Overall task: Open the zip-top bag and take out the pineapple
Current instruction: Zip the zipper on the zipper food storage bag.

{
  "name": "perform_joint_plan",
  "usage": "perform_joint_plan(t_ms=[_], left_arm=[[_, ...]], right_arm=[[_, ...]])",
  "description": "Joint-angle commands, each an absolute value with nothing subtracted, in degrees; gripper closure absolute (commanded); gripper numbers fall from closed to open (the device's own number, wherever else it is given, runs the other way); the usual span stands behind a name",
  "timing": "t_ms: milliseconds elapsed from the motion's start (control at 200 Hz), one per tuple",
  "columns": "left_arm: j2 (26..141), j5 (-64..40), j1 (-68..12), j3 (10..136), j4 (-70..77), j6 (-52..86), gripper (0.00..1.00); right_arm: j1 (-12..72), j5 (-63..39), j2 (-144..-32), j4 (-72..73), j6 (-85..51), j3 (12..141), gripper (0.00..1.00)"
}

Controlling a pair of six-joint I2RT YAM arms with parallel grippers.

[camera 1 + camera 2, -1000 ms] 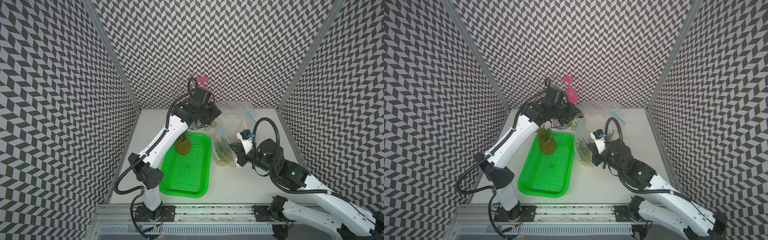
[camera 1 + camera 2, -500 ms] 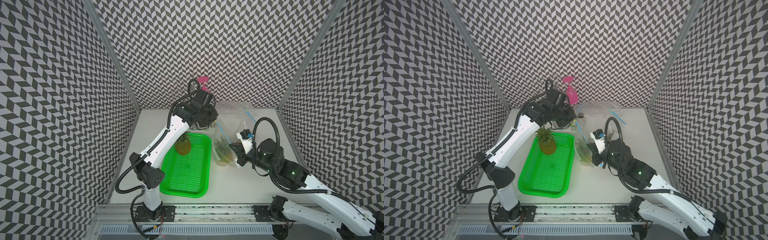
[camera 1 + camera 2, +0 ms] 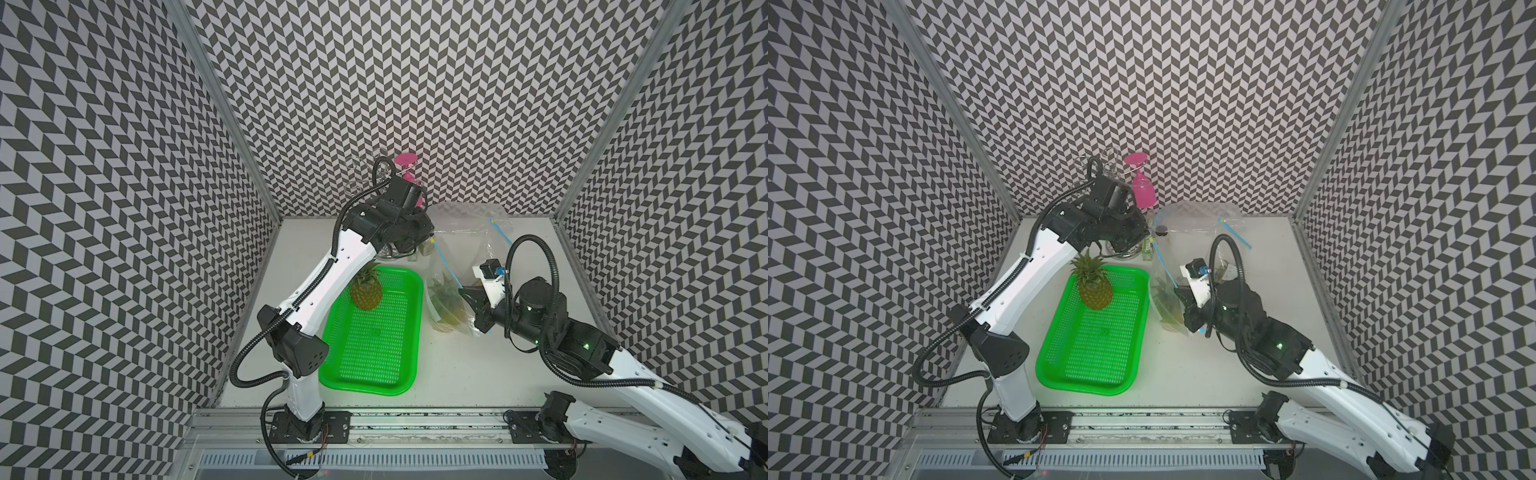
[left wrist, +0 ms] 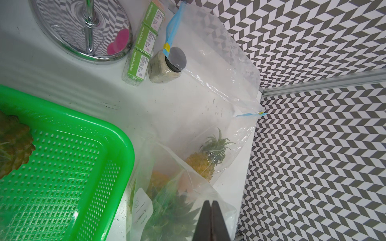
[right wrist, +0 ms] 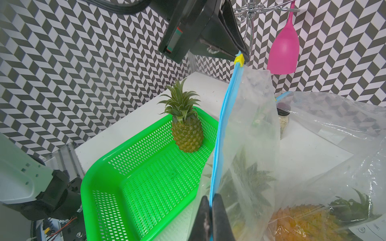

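Observation:
A clear zip-top bag (image 3: 446,266) (image 5: 250,125) with a blue zip strip stands right of the green basket. The pineapple (image 3: 446,305) (image 5: 248,179) lies inside it, leaves showing through the plastic. My left gripper (image 3: 429,237) (image 3: 1148,232) is shut on the yellow tab at the strip's far, upper end (image 5: 239,59). In the left wrist view its jaws (image 4: 210,203) are pressed together above the bag. My right gripper (image 3: 462,291) (image 5: 211,201) is shut on the strip's near, lower end. The strip runs taut between the two grippers.
A second pineapple (image 3: 365,291) stands in the green basket (image 3: 374,357). Another clear bag (image 4: 219,68) holding a pineapple (image 4: 206,160) lies at the back right. A spice jar (image 4: 165,66), green boxes (image 4: 142,54) and a glass rack with a pink glass (image 3: 1144,191) stand at the back.
My left gripper has closed from part open to shut on the yellow end of the zip strip. The right arm and the bag's lower end have not moved.

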State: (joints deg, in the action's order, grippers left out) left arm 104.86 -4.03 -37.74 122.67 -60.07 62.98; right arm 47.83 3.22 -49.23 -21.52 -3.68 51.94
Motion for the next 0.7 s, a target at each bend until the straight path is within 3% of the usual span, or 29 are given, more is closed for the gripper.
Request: perform_joint_plan(t_ms=[0, 105, 185, 350, 536, 691], left_arm=[[102.18, -4.99, -37.88, 122.22, -58.74, 63.18, 1.0], [101.87, -3.76, -37.97, 122.2, -59.64, 63.79, 1.0], [101.95, -2.81, -37.67, 122.43, -60.28, 63.94, 0.76], [102.68, -1.5, -37.44, 124.66, -61.63, 64.6, 0.66], [103.84, -3.63, -37.62, 124.63, -60.91, 64.28, 0.67], [104.5, -4.38, -37.88, 124.63, -59.98, 63.98, 0.76]], right_arm=[[48.08, 3.73, -49.97, -19.2, -1.68, 54.37, 1.0], [48.2, 3.18, -51.42, -19.64, 0.17, 55.73, 1.0], [48.48, 3.16, -51.72, -20.25, 0.69, 56.29, 1.0], [48.51, 4.06, -50.37, -20.73, 0.96, 55.29, 1.0], [48.49, 3.9, -50.5, -20.92, 0.88, 55.55, 1.0], [48.55, 3.87, -50.32, -20.7, 0.38, 55.37, 1.0]])
